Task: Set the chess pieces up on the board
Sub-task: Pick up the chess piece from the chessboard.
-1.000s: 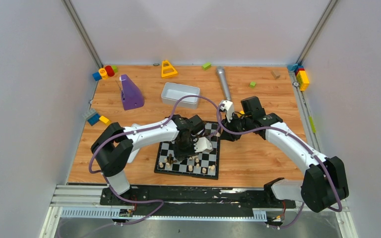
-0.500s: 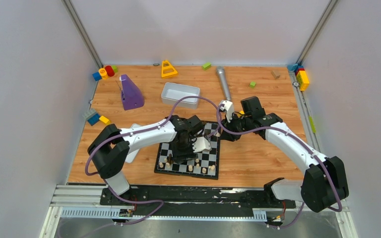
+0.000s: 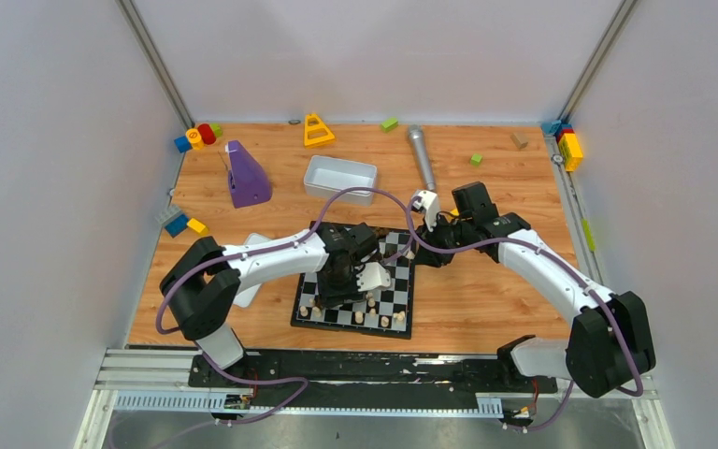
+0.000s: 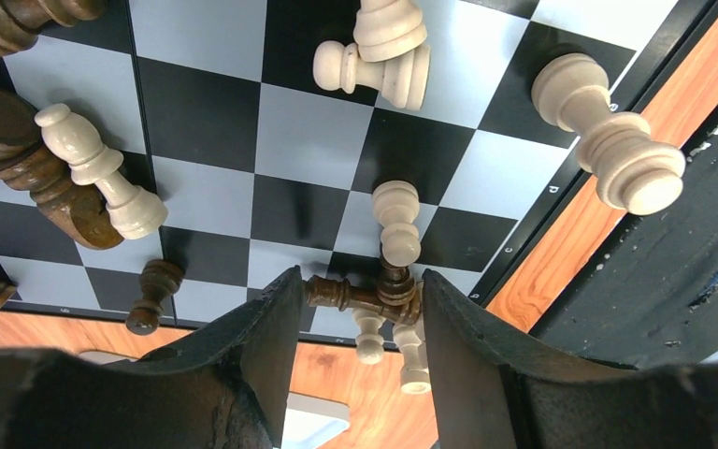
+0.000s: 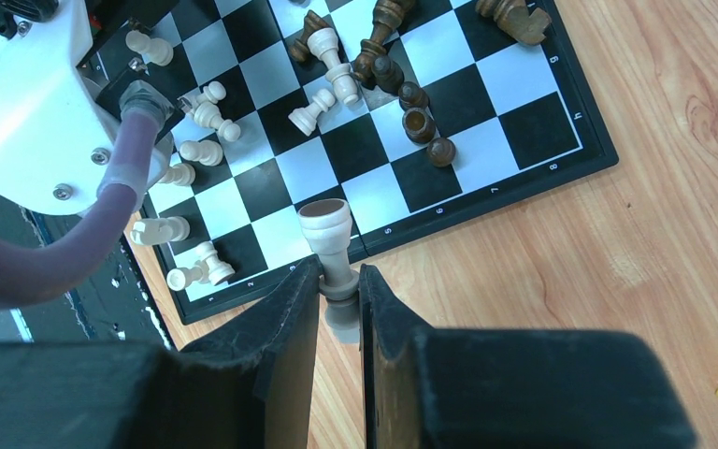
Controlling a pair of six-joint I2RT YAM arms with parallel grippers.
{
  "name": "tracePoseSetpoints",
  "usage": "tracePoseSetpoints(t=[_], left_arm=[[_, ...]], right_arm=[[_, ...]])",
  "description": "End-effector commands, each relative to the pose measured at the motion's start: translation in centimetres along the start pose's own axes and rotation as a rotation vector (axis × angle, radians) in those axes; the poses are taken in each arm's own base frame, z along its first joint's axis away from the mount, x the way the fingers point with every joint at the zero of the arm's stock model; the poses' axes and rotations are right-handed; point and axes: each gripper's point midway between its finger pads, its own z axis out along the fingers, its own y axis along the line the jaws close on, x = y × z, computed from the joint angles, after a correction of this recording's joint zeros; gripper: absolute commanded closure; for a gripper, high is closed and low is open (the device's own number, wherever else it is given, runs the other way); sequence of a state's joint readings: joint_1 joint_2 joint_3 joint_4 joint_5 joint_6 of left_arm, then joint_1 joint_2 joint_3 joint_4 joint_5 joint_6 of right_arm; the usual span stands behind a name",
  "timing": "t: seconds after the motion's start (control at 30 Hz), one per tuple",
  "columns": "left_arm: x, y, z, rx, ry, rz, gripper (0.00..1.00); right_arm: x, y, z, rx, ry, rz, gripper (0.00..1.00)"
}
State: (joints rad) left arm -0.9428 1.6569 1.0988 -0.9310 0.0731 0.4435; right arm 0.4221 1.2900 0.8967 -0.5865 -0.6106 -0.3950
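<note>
The board [image 3: 394, 297] lies in front of the arms, with pale and dark chess pieces [image 5: 374, 65] on it, some standing and several toppled. My left gripper [image 3: 338, 288] hovers low over the board's near left part. Its jaws stand open in the left wrist view [image 4: 362, 299], and a dark brown piece [image 4: 351, 294] lies sideways between the fingertips beside pale pieces [image 4: 397, 220]. My right gripper [image 5: 338, 281] is shut on a pale piece [image 5: 325, 224]. It holds that piece above the table beside the board's far right edge [image 5: 486, 192].
A white tray [image 3: 340, 178], a purple wedge [image 3: 245, 176] and a grey cylinder [image 3: 421, 157] lie behind the board. Coloured blocks [image 3: 196, 136] sit in the far corners, with more of them [image 3: 568, 145] at the left. A white lid [image 3: 252, 281] shows under the left arm. A black rail [image 3: 374, 369] borders the near edge.
My left gripper's jaws have spread apart over the board, and the left arm has shifted slightly left. The right arm has kept its place with the pale piece.
</note>
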Motion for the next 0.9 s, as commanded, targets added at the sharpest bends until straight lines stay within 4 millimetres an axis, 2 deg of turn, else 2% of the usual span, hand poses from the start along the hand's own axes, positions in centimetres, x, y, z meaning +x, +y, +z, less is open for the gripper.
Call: tracePoseSetpoints(t=[0.0, 0.33, 0.87], left_arm=[[-0.1, 0.4, 0.5, -0.025, 0.001, 0.032, 0.43], [-0.3, 1.0, 1.4, -0.040, 0.010, 0.045, 0.53], [-1.9, 3.2, 1.5, -0.108, 0.002, 0.056, 0.89]], right_arm=[[-0.3, 0.1, 0.2, -0.016, -0.017, -0.025, 1.00], [-0.3, 0.1, 0.2, -0.019, -0.013, -0.023, 1.00], [-0.1, 0.1, 0.2, -0.021, -0.008, -0.024, 1.00]])
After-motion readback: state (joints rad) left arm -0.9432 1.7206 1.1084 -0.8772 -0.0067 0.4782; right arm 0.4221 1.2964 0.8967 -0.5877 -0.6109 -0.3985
